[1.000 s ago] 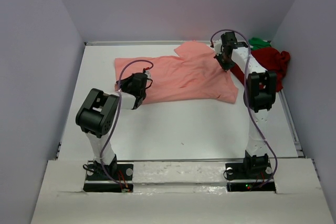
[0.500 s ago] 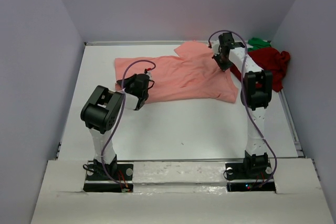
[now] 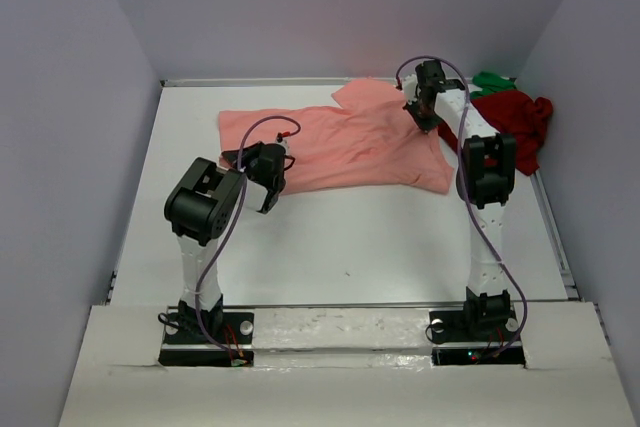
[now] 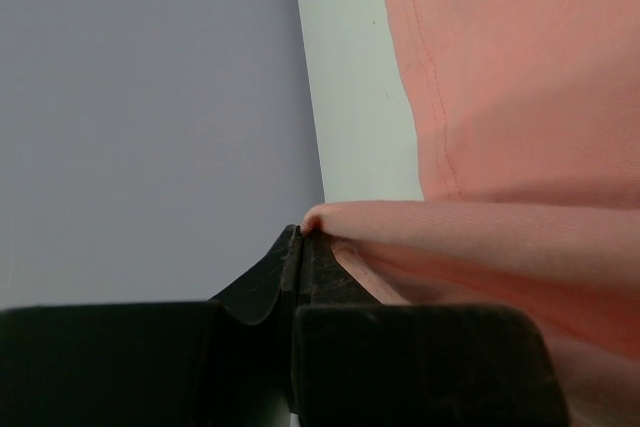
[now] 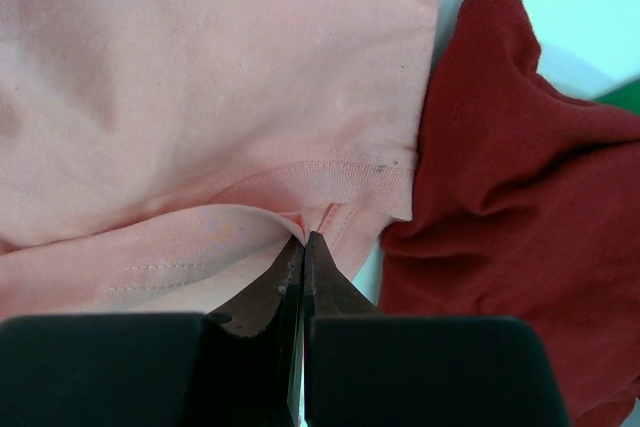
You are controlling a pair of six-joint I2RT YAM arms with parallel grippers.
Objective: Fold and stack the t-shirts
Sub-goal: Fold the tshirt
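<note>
Pink t-shirt (image 3: 345, 142) is lying spread mostly flat across the far half of the table (image 3: 350, 247), sideways to the arms. Dark red t-shirt (image 3: 515, 122) is sitting crumpled in the far right corner, touching the pink one's right edge in the right wrist view. A green t-shirt (image 3: 492, 79) is peeking out just behind the red one.

Left gripper (image 4: 303, 234) is pinching a raised fold at the pink shirt's near-left edge, jaws closed on the cloth. Right gripper (image 5: 302, 239) is clamping a ribbed hem on the shirt's right side, close to the red heap, jaws also closed on pink cloth. Neither is touching the red shirt.

Step looks like the first fold of the pink shirt, with both edges gripped and the fold now being laid down. Task is looking early: first fold all but done, nothing stacked.

Next move is probably calling for both grippers letting go of the cloth and drawing back, leaving the shirt where it lies. The cloth wants leaving flat so it isn't bunching, and the right gripper wants steering clear of the red heap so it isn't dragging along.
</note>
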